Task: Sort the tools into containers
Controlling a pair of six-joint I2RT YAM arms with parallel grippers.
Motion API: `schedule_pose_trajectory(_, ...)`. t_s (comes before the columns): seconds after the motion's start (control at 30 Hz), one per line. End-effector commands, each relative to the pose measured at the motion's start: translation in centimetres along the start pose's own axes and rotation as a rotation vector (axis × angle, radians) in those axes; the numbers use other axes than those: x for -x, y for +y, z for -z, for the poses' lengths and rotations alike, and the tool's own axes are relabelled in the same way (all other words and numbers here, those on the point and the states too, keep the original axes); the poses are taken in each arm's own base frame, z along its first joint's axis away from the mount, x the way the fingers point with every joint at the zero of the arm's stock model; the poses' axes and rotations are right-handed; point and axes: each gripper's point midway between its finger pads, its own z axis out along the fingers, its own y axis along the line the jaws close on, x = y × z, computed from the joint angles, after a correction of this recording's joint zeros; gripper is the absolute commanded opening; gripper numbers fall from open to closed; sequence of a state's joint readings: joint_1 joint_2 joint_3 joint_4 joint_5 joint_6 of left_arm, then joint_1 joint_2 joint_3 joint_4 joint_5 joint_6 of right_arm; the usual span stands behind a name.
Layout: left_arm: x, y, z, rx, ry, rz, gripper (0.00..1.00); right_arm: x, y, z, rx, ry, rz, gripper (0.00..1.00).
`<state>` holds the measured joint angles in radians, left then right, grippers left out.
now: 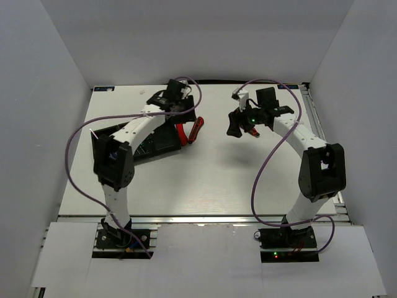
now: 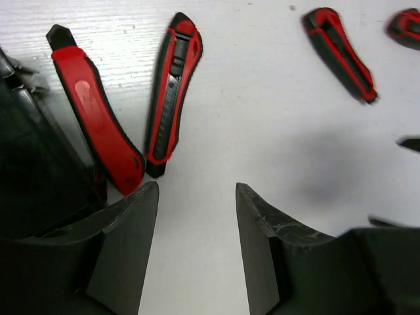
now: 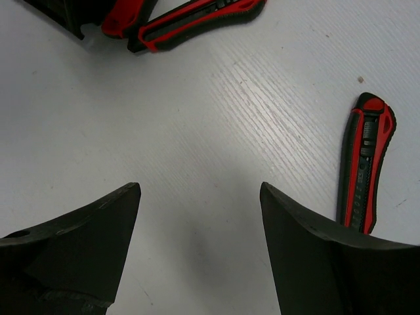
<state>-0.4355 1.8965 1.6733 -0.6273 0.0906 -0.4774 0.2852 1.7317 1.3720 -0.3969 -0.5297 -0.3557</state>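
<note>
**Bench count: cutters, tray, grippers**

Counted four folding cutters in the left wrist view, all red and black, long and narrow, lying flat on the white table (image 2: pixel 262 131).
- Plain-side cutter (image 2: pixel 98 131): broad red face up, black tip at the far end, near end just beside the tray (image 2: pixel 33 170).
- Slider-side cutter (image 2: pixel 172 98): black slider strip up, red edging. Close to the plain-side cutter at the near ends and fanned apart at the far ends.
- Third cutter (image 2: pixel 341 52): alone, well apart to the right, slightly blurred.
- Fourth cutter (image 2: pixel 403 26): cut off by the frame edge, only part visible.

Counted three in the right wrist view. One is a lone cutter (image 3: pixel 364 164), slider up, just beside the right-hand finger but not between the fingers. Two more at the top edge, next to a black corner. Cannot tell for certain which of these match the four above.

One tray, black plastic, on the left half of the table. Largely covered by the left arm from overhead; compartments and contents not readable.

Left gripper (image 2: pixel 197 190): fingers parted about halfway, bare table between, gripping nothing, hovering near the fanned pair.

Right gripper (image 3: pixel 198 190): fingers spread wide, bare table between, gripping nothing, well apart from the tray.
</note>
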Motion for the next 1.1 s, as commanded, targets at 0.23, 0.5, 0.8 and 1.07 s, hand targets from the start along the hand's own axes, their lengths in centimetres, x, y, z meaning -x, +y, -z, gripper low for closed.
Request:
schedule_pose_trajectory(0.23, 1.2, 3.3, -5.8, 0.445, -0.079, -0.101, 0.61, -0.6, 0.0, 1.5, -0.029, -0.034, -0.037, 0.80)
schedule_pose_trajectory(0.5, 1.6, 5.3, -7.6, 0.580, -0.104, -0.146, 0.62, -1.2, -0.4, 1.6, -0.034, -0.037, -0.060, 0.81)
schedule_pose_trajectory(0.8, -0.8, 6.7, -9.2, 0.617, -0.041, -0.146, 0.64, -1.6, -0.9, 1.8, -0.040, -0.038, -0.086, 0.81)
schedule_pose_trajectory(1.07, -2.1, 7.4, -9.7, 0.628, -0.006, -0.149, 0.64, -1.6, -1.0, 2.0, -0.039, -0.043, -0.092, 0.81)
